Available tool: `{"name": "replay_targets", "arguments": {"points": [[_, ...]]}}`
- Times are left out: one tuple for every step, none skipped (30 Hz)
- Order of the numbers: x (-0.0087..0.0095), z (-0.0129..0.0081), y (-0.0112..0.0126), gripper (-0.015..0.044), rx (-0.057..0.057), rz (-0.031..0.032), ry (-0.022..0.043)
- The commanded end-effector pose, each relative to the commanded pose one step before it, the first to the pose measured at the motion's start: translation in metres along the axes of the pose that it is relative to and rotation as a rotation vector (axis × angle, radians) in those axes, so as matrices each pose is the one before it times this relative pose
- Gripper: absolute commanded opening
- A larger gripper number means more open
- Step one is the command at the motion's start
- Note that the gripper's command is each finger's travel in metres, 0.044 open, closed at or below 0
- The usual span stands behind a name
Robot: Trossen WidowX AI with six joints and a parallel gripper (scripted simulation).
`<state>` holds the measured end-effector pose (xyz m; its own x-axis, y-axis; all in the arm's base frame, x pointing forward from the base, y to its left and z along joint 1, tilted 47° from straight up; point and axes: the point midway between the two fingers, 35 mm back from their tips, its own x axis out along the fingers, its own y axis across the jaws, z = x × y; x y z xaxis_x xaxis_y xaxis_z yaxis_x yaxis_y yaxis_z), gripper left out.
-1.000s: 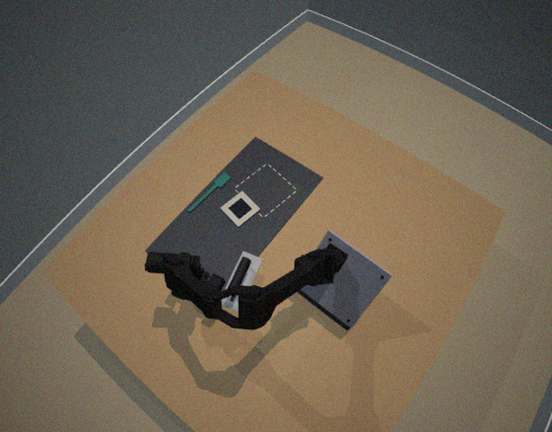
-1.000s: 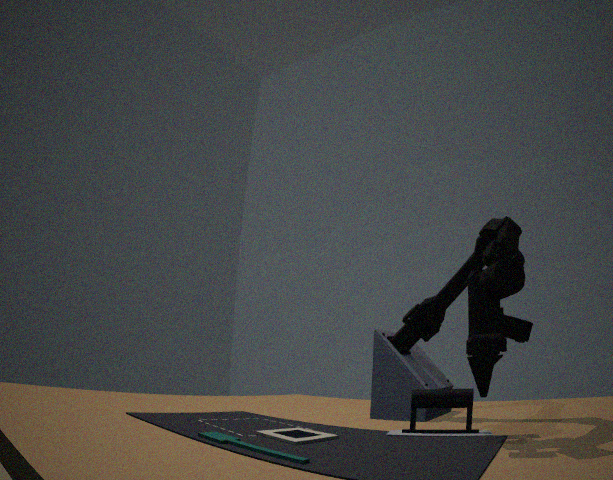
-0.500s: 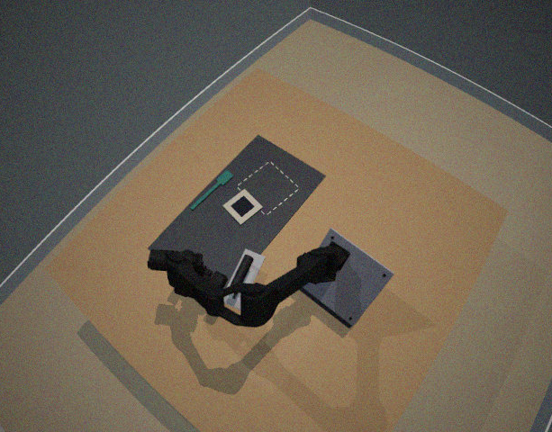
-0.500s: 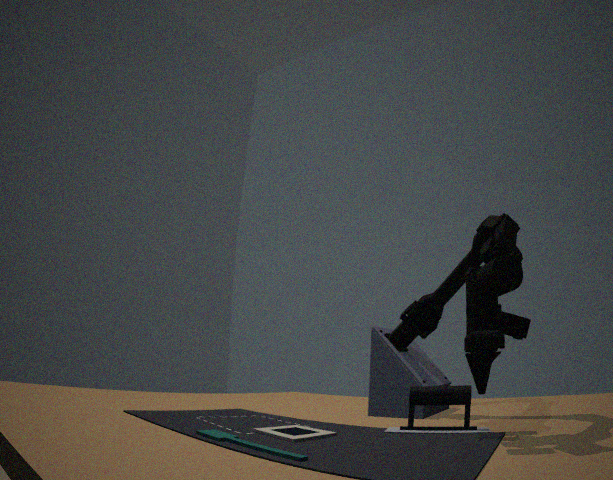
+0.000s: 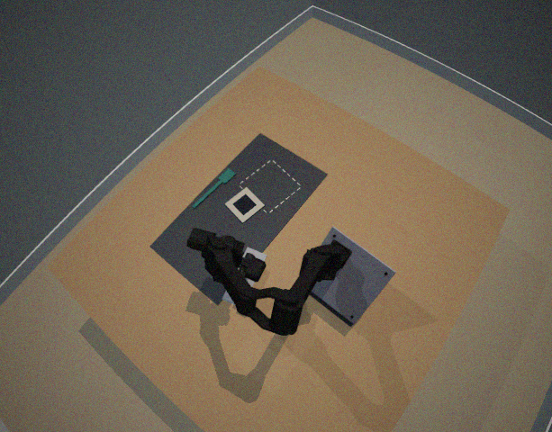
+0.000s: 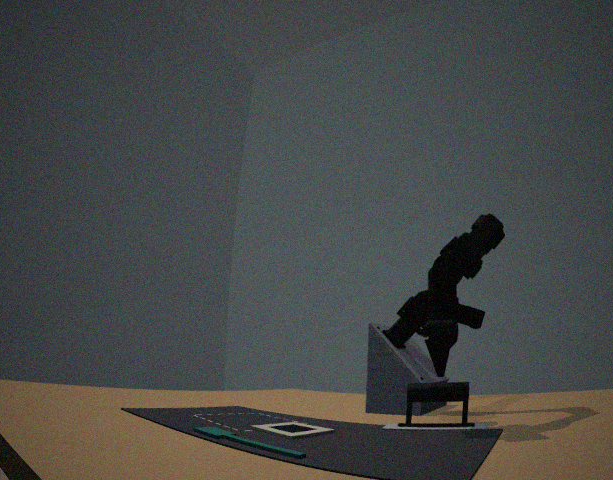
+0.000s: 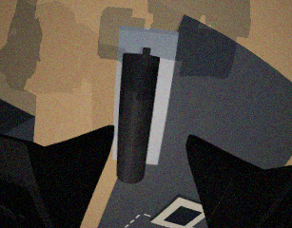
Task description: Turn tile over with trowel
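The green trowel [image 5: 213, 188] [image 6: 249, 440] lies flat on the dark mat [image 5: 266, 148] [image 6: 378, 449] [image 7: 247, 108], left of the tile. The cream tile [image 5: 244, 204] [image 6: 293, 428] [image 7: 182, 216] lies flat with its dark square mark up. It sits just outside the dashed outline [image 5: 285, 174] [image 7: 126, 227], against the outline's side that faces the arm. My gripper [image 5: 195, 239] [image 6: 440, 364] [image 7: 151, 136] is open and empty. It hangs low over the mat's near end and points down, well apart from the trowel and the tile.
A black bar stand [image 5: 252, 267] [image 6: 437, 391] [image 7: 136, 114] on a white plate stands at the mat's near corner, right below my fingers. The arm is mounted on a grey wedge [image 5: 359, 283] [image 6: 384, 372] beside the mat. The table's rim [image 5: 173, 116] runs beyond the mat.
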<state>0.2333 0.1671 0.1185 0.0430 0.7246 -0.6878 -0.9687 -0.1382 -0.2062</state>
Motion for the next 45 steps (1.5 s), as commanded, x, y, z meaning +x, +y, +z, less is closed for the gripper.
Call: {"name": "replay_targets", "arguments": {"points": [[-0.00279,-0.00623,0.01487,0.0270,-0.0230,-0.00920,-0.01379],[0.00000,0.00000,0.00000,0.0270,0.0000,0.00000,0.00000],[0.00000,0.00000,0.00000,0.0270,0.0000,0.00000,0.00000],[0.00000,0.00000,0.00000,0.0270,0.0000,0.00000,0.00000],[0.00027,-0.00003,-0.00003,0.0270,0.0000,0.00003,0.00005],[0.00080,-0.00008,-0.00008,0.0270,0.0000,0.00010,0.00015],[0.00134,-0.00014,-0.00013,0.0270,-0.0001,0.00015,0.00024],[0.00162,-0.00016,-0.00015,0.0270,-0.0001,0.00018,0.00027],[0.00162,-0.00015,-0.00014,0.0270,-0.0001,0.00016,0.00025],[0.00162,-0.00014,-0.00013,0.0270,-0.0001,0.00015,0.00023],[0.00162,-0.00013,-0.00012,0.0270,-0.0001,0.00014,0.00021],[0.00162,-0.00012,-0.00011,0.0270,-0.0001,0.00012,0.00019],[0.00162,-0.00011,-0.00009,0.0270,-0.0001,0.00011,0.00017],[0.00162,-0.00010,-0.00008,0.0270,-0.0001,0.00010,0.00015],[0.00162,-0.00009,-0.00007,0.0270,0.0000,0.00009,0.00013],[0.00162,-0.00008,-0.00006,0.0270,0.0000,0.00008,0.00011],[0.00162,-0.00007,-0.00005,0.0270,0.0000,0.00006,0.00009],[0.00162,-0.00007,-0.00004,0.0270,0.0000,0.00005,0.00007],[0.00161,-0.00006,-0.00003,0.0270,0.0000,0.00004,0.00005],[0.00161,-0.00005,-0.00002,0.0270,0.0000,0.00003,0.00003],[0.00161,-0.00004,-0.00001,0.0270,0.0000,0.00002,0.00001],[0.00161,-0.00003,0.00000,0.0270,0.0000,0.00001,-0.00001],[0.00161,-0.00002,0.00002,0.0270,0.0000,0.00000,-0.00004],[0.00160,-0.00002,0.00003,0.0270,0.0000,-0.00001,-0.00006],[0.00160,-0.00001,0.00004,0.0270,0.0000,-0.00002,-0.00008],[0.00160,0.00000,0.00005,0.0270,0.0000,-0.00003,-0.00010],[0.00160,0.00001,0.00006,0.0270,0.0000,-0.00004,-0.00012],[0.00160,0.00002,0.00007,0.0270,0.0000,-0.00005,-0.00014],[0.00159,0.00002,0.00008,0.0270,0.0000,-0.00006,-0.00017],[0.00159,0.00003,0.00010,0.0270,0.0000,-0.00007,-0.00019],[0.00158,0.00004,0.00011,0.0270,0.0001,-0.00008,-0.00021],[0.00127,0.00004,0.00009,0.0270,0.0000,-0.00007,-0.00018],[0.00076,0.00003,0.00006,0.0270,0.0000,-0.00004,-0.00012],[0.00025,0.00001,0.00002,0.0270,0.0000,-0.00001,-0.00004],[0.00000,0.00000,0.00000,0.0244,0.0000,0.00000,0.00000],[0.00000,0.00000,0.00000,0.0217,0.0000,0.00000,0.00000],[0.00000,0.00000,0.00000,0.0191,0.0000,0.00000,0.00000],[0.00000,0.00000,0.00000,0.0165,0.0000,0.00000,0.00000],[0.00000,0.00000,0.00000,0.0139,0.0000,0.00000,0.00000],[0.00000,0.00000,0.00000,0.0132,0.0000,0.00000,0.00000],[0.00000,0.00000,0.00000,0.0130,0.0000,0.00000,0.00000],[0.00000,0.00000,0.00000,0.0130,0.0000,0.00000,0.00000],[0.00000,0.00000,0.00000,0.0130,0.0000,0.00000,0.00000],[0.00000,0.00000,0.00000,0.0130,0.0000,0.00000,0.00000],[0.00000,0.00000,0.00000,0.0130,0.0000,0.00000,0.00000]]}}
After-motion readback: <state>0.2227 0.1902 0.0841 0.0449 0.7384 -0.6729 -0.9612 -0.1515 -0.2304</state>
